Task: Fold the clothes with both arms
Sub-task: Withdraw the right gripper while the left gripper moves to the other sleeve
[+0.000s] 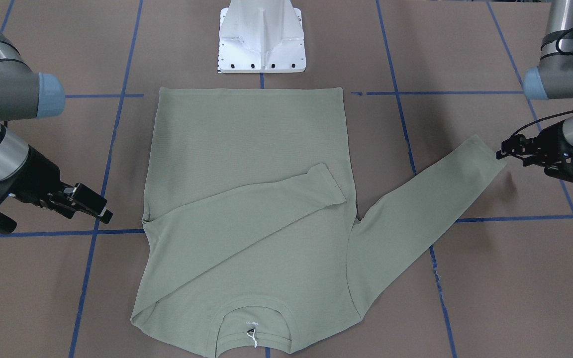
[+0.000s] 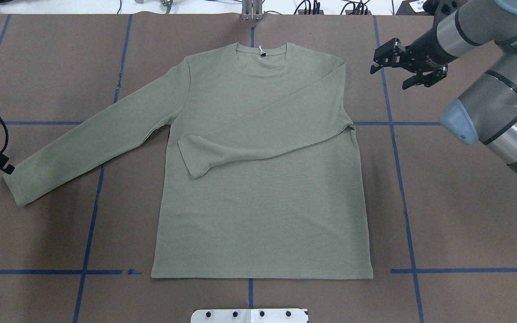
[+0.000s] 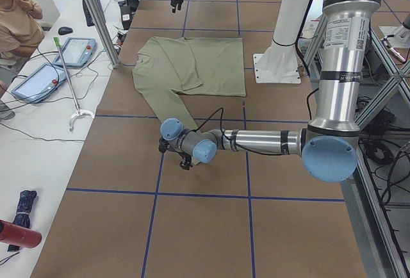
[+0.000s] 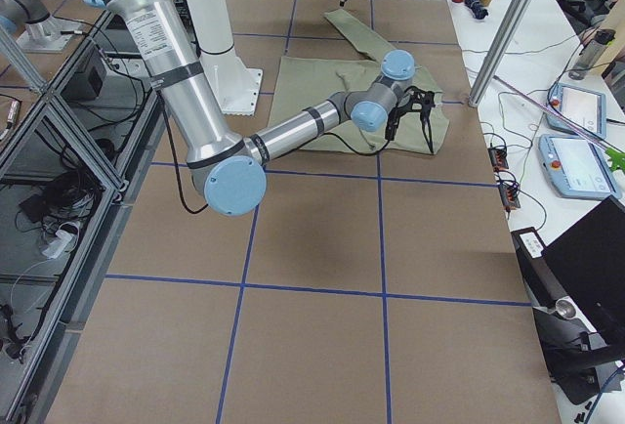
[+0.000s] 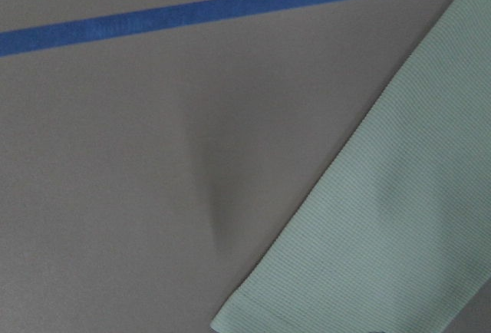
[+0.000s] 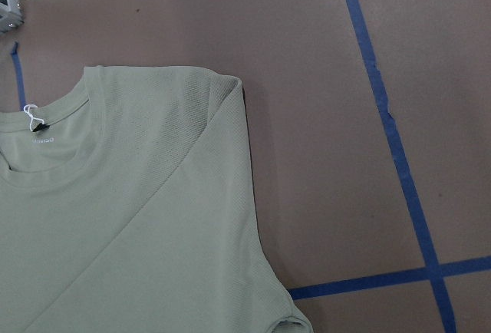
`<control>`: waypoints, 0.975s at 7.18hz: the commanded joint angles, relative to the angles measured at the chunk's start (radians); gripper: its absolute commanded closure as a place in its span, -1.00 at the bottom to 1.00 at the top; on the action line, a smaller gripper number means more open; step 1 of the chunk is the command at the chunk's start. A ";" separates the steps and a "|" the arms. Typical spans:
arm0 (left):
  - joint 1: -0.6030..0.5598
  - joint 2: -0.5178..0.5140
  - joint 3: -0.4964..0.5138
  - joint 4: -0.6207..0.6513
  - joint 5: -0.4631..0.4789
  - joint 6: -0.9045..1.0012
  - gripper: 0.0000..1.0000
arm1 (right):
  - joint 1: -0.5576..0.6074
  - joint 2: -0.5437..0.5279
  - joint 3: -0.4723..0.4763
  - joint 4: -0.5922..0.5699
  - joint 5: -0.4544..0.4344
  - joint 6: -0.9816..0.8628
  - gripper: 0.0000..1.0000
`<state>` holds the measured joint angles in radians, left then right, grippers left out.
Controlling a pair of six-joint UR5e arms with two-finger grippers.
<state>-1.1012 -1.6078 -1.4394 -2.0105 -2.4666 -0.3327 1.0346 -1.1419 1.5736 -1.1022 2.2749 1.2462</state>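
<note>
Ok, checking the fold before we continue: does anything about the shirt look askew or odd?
Only an asymmetry: the shirt's one sleeve lies folded diagonally across its chest, while the other sleeve is spread flat on the table, its cuff near the left gripper. No tear or spill shows.

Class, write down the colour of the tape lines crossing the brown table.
Blue. The tape lines show best in the overhead exterior view.

My right pincer [image 2: 391,74] hangs at the far right, jaws spread wide. My left pincer [image 1: 504,153] sits low at the left, its grip unclear, left arm [image 3: 256,141] stretched level.
</note>
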 commanded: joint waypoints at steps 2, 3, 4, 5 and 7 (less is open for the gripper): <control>0.024 0.000 0.016 -0.014 0.024 0.001 -0.58 | -0.001 -0.022 0.002 0.034 -0.002 0.002 -1.00; 0.046 -0.001 0.022 -0.020 0.025 0.003 -0.53 | -0.001 -0.022 0.002 0.036 0.000 0.002 -1.00; 0.049 -0.001 0.022 -0.022 0.023 0.001 -0.51 | -0.002 -0.022 0.000 0.036 -0.002 0.002 -1.00; 0.050 -0.001 0.020 -0.022 0.024 0.001 -0.40 | -0.002 -0.022 0.000 0.036 -0.002 0.001 -1.00; 0.049 -0.003 0.011 -0.022 0.025 0.003 0.99 | -0.002 -0.022 0.002 0.036 0.000 0.006 -1.00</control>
<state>-1.0519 -1.6096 -1.4218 -2.0324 -2.4422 -0.3310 1.0325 -1.1642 1.5747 -1.0662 2.2737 1.2490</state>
